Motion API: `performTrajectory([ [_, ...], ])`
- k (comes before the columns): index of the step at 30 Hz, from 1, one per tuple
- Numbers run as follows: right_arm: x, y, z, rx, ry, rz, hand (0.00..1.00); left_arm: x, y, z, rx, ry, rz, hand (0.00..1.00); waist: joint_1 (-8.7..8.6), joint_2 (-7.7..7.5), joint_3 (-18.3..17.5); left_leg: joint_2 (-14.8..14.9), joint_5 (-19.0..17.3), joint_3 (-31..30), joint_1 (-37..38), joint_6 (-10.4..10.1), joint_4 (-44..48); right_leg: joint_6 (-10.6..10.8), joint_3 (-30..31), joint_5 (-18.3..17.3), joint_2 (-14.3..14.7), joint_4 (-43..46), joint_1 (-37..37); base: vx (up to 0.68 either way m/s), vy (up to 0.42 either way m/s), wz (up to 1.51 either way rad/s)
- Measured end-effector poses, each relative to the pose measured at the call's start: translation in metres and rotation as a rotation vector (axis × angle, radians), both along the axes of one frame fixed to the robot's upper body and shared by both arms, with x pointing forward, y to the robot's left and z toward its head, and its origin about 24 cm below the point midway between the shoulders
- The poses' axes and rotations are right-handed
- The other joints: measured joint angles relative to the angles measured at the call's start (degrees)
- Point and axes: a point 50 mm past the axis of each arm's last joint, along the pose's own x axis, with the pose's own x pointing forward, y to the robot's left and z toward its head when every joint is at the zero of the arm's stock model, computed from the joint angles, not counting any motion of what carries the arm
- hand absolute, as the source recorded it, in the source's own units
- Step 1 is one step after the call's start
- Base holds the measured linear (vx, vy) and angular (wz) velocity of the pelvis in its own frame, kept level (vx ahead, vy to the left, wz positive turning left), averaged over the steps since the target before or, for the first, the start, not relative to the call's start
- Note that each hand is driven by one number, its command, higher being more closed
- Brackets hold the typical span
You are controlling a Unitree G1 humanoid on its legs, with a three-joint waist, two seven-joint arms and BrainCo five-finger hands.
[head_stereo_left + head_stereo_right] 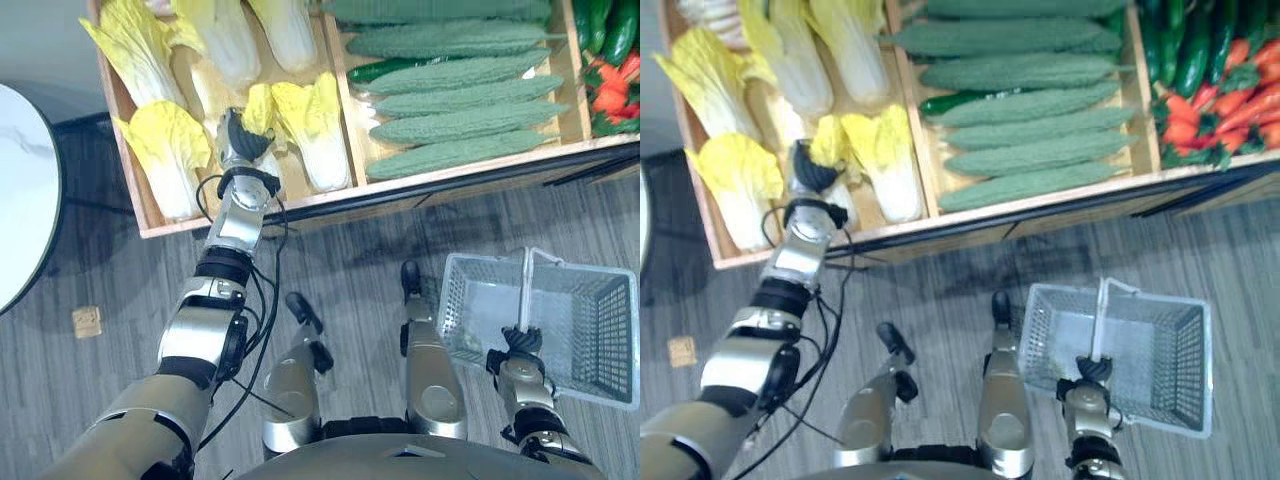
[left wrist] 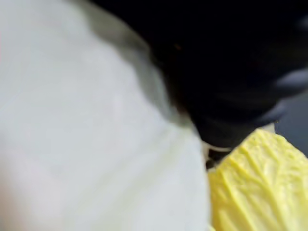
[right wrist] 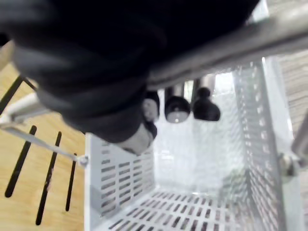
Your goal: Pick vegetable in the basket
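Several napa cabbages lie in the left bay of a wooden crate [image 1: 240, 215]. My left hand [image 1: 237, 137] reaches into that bay and grasps one cabbage [image 1: 261, 104] with a yellow leafy top. In the left wrist view that cabbage's white stalk [image 2: 72, 120] is pressed close against the hand, beside a yellow leaf [image 2: 260, 183]; the fingers are hidden. At the lower right, my right hand [image 1: 519, 347] is shut on the handle [image 1: 523, 290] of a white plastic basket [image 1: 468, 300], which hangs above the floor with nothing in it. The curled fingers [image 3: 178, 107] show under the bar.
Long green bumpy gourds [image 1: 455, 100] fill the crate's middle bay, with dark cucumbers and red peppers [image 1: 612, 90] further right. A round white table [image 1: 20, 190] stands at the left. A small tan block [image 1: 86, 320] lies on the grey floor.
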Motion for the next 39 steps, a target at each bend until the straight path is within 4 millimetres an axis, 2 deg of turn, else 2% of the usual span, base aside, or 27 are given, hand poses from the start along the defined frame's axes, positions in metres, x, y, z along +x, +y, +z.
performTrajectory([
  [2,-0.015,-0.001,-0.007,0.02,0.041,-0.026,1.0,-0.009,0.003,0.0,0.006,-0.028,-0.002,1.0,-0.08,0.01,-1.61,-0.28,-0.32,-0.95,1.27,0.36,0.03,-0.39,-0.42,-0.58,-0.18,-0.11,1.84,0.15,0.002,0.13],
  [5,-0.042,-0.004,-0.018,0.054,0.117,-0.079,1.0,-0.025,0.019,0.009,0.037,-0.095,0.026,1.0,-0.19,0.04,-5.03,-0.51,-0.51,-2.39,3.71,0.77,0.33,-0.99,-1.22,-0.74,-0.4,-0.47,4.88,0.2,0.014,0.11],
  [7,-0.06,-0.008,-0.023,0.069,0.16,-0.127,1.0,-0.037,0.026,0.027,0.062,-0.191,0.052,1.0,-0.12,0.21,-7.02,-0.53,-0.91,-3.52,5.42,0.45,0.34,-1.03,-2.08,-0.87,-0.5,-1.15,7.42,0.15,0.002,0.13],
  [10,-0.083,-0.011,-0.028,0.092,0.211,-0.179,1.0,-0.051,0.023,0.042,0.149,-0.283,0.07,1.0,-0.29,0.25,-9.1,-0.54,-2.48,-5.57,7.19,0.6,0.33,-1.04,-2.97,-3.09,-0.71,-0.95,10.18,0.07,0.004,0.24],
  [12,-0.097,-0.013,-0.029,0.096,0.231,-0.213,1.0,-0.058,0.017,0.042,0.185,-0.309,0.066,1.0,-0.49,0.32,-10.25,-0.59,-2.84,-6.37,7.68,0.51,0.3,-0.89,-3.74,-4.49,-0.91,0.31,10.66,0.01,-0.003,0.22],
  [14,-0.108,-0.015,-0.03,0.099,0.244,-0.245,1.0,-0.062,0.006,0.034,0.191,-0.302,0.022,1.0,-1.08,0.43,-11.3,-0.6,-3.36,-7.38,7.9,0.09,0.16,-0.54,-4.02,-6.19,-1.06,2.14,10.59,-0.02,-0.008,0.18],
  [16,-0.11,-0.017,-0.029,0.098,0.235,-0.268,1.0,-0.069,-0.008,0.02,0.193,-0.277,-0.052,1.0,-1.25,0.3,-11.68,-0.58,-3.74,-6.67,9.0,-0.12,0.01,-0.18,-2.87,-7.14,-0.91,3.14,10.43,-0.02,0.001,-0.23],
  [19,-0.096,-0.023,-0.021,0.058,0.182,-0.238,1.0,-0.082,-0.041,-0.02,0.175,-0.157,-0.216,1.0,-1.32,0.3,-12.22,-0.74,-4.85,-1.0,11.46,-0.6,0.18,-0.2,1.89,-7.01,0.02,3.24,8.41,-0.01,0.034,-0.94],
  [20,-0.084,-0.023,-0.016,0.037,0.146,-0.201,1.0,-0.087,-0.055,-0.041,0.173,-0.079,-0.293,1.0,-1.48,0.31,-12.24,-0.68,-5.36,2.23,12.89,-1.05,0.24,-0.95,1.8,-6.84,0.08,3.12,7.63,0.05,0.042,-1.36],
  [21,-0.075,-0.024,-0.011,0.011,0.119,-0.164,1.0,-0.095,-0.07,-0.067,0.164,0.028,-0.368,1.0,-2.28,0.76,-12.51,-0.03,-5.89,5.38,14.3,-1.74,0.3,-4.24,-2.12,-7.23,-0.35,3.12,7.2,0.08,0.033,-1.34],
  [22,-0.071,-0.024,-0.008,-0.005,0.107,-0.144,1.0,-0.099,-0.077,-0.08,0.16,0.085,-0.405,1.0,-2.99,1.14,-12.73,0.53,-6.05,6.74,14.94,-1.98,0.33,-6.37,-5.88,-7.69,-0.78,3.29,7.34,0.14,0.027,-1.72],
  [23,-0.055,-0.027,0.001,-0.053,0.06,-0.107,1.0,-0.111,-0.09,-0.11,0.12,0.231,-0.478,1.0,-4.55,2.2,-13.72,2.01,-6.54,11.94,16.7,-2.72,0.41,-15.49,-19.84,-7.58,-2.87,5.83,5.17,0.15,0.023,-1.56],
  [25,-0.042,-0.029,0.008,-0.089,0.031,-0.062,1.0,-0.115,-0.096,-0.124,0.085,0.298,-0.503,1.0,-4.19,2.74,-14.05,2.69,-7.17,16.19,17.82,-3.27,1.34,-19.6,-28.9,-7.55,-5.01,8.68,4.38,0.16,0.025,-1.71],
  [26,-0.024,-0.029,0.015,-0.128,0.006,0.001,1.0,-0.117,-0.101,-0.133,0.044,0.345,-0.52,1.0,-4.06,2.94,-14.35,2.92,-7.94,20.32,19.45,-3.65,2.23,-23.43,-37.19,-6.13,-7.72,12.98,2.54,0.17,0.002,-2.07],
  [27,-0.011,-0.026,0.019,-0.144,-0.014,0.053,1.0,-0.12,-0.101,-0.141,0.041,0.382,-0.526,1.0,-3.77,2.62,-14.74,2.95,-8.67,23.18,20.97,-4.56,3.53,-21.94,-42.76,-4.39,-9.37,16.58,1.13,0.21,-0.052,-2.45],
  [28,0.002,-0.019,0.023,-0.156,-0.044,0.113,1.0,-0.122,-0.101,-0.149,0.038,0.423,-0.526,1.0,-3.51,2.66,-14.77,3.37,-9.13,25.45,21.9,-4.96,5.57,-21.82,-46.86,-5.06,-9.77,18.78,0.33,0.23,-0.16,-1.98],
  [29,0.012,-0.011,0.029,-0.172,-0.077,0.18,1.0,-0.124,-0.105,-0.157,0.039,0.46,-0.544,1.0,-3.66,2.72,-14.81,3.61,-9.18,26.85,22.69,-4.99,8.0,-20.32,-47.28,-6.33,-9.41,18.85,0.12,0.37,-0.331,-1.91],
  [30,0.021,-0.001,0.038,-0.181,-0.135,0.26,1.0,-0.13,-0.121,-0.166,0.028,0.508,-0.603,1.0,-4.25,4.23,-15.4,5.2,-9.2,27.99,23.19,-5.0,12.22,-17.64,-43.96,-6.36,-6.89,17.01,-0.46,0.34,-0.334,-1.36],
  [31,0.023,0.002,0.04,-0.179,-0.153,0.281,1.0,-0.132,-0.128,-0.168,0.025,0.527,-0.634,1.0,-4.5,4.68,-15.42,6.14,-9.29,27.88,23.18,-5.03,14.4,-17.47,-42.84,-6.38,-6.06,16.44,-0.47,0.29,-0.248,-1.12],
  [32,0.024,0.009,0.042,-0.169,-0.17,0.311,1.0,-0.135,-0.138,-0.172,0.03,0.55,-0.68,1.0,-4.45,4.46,-15.18,6.69,-12.37,26.81,22.85,-5.97,16.37,-17.26,-40.94,-6.35,-5.66,15.61,-0.48,0.09,-0.064,-0.72],
  [33,0.025,0.017,0.042,-0.146,-0.185,0.326,1.0,-0.137,-0.156,-0.173,0.044,0.557,-0.75,1.0,-4.46,5.03,-15.27,4.94,-17.2,24.64,21.22,-5.79,14.05,-17.01,-38.88,-6.17,-4.82,14.87,-0.47,-0.01,0.0,-0.84],
  [34,0.026,0.023,0.044,-0.141,-0.196,0.375,1.0,-0.141,-0.171,-0.172,0.047,0.556,-0.81,1.0,-4.74,5.58,-14.93,4.31,-13.73,26.4,19.59,-3.76,12.29,-16.44,-37.94,-6.43,-3.14,15.28,-0.65,-0.06,0.034,-0.83],
  [35,0.025,0.03,0.044,-0.127,-0.196,0.404,1.0,-0.144,-0.176,-0.174,0.042,0.564,-0.828,1.0,-4.69,5.28,-15.05,4.78,-13.38,28.73,21.15,-4.7,13.19,-14.97,-36.37,-7.03,-2.55,15.64,-0.73,-0.01,-0.006,-0.95],
  [36,0.025,0.048,0.044,-0.092,-0.214,0.483,1.0,-0.148,-0.177,-0.179,0.061,0.591,-0.846,1.0,-4.52,4.34,-15.04,6.55,-13.18,28.29,21.12,-4.68,18.43,-13.86,-34.24,-7.93,-1.94,15.77,-1.04,0.03,-0.045,-1.06],
  [37,0.026,0.062,0.049,-0.07,-0.255,0.545,1.0,-0.151,-0.179,-0.183,0.072,0.612,-0.857,1.0,-4.73,3.42,-14.31,9.42,-12.38,26.01,20.3,-3.44,26.6,-14.08,-31.86,-8.1,-0.92,15.19,-0.98,0.04,-0.057,-1.08],
  [38,0.027,0.069,0.052,-0.062,-0.274,0.578,1.0,-0.152,-0.178,-0.185,0.074,0.62,-0.856,1.0,-4.64,3.35,-14.12,10.78,-11.45,23.45,19.34,-1.57,30.73,-14.17,-30.46,-8.14,0.06,14.57,-0.97,0.04,-0.089,-1.41],
  [39,0.032,0.083,0.057,-0.046,-0.309,0.661,1.0,-0.153,-0.177,-0.189,0.075,0.639,-0.85,1.0,-4.33,3.5,-13.86,12.58,-7.44,13.55,15.64,6.58,38.6,-14.67,-27.44,-8.46,2.36,12.72,-0.55,0.11,-0.091,-1.85],
])
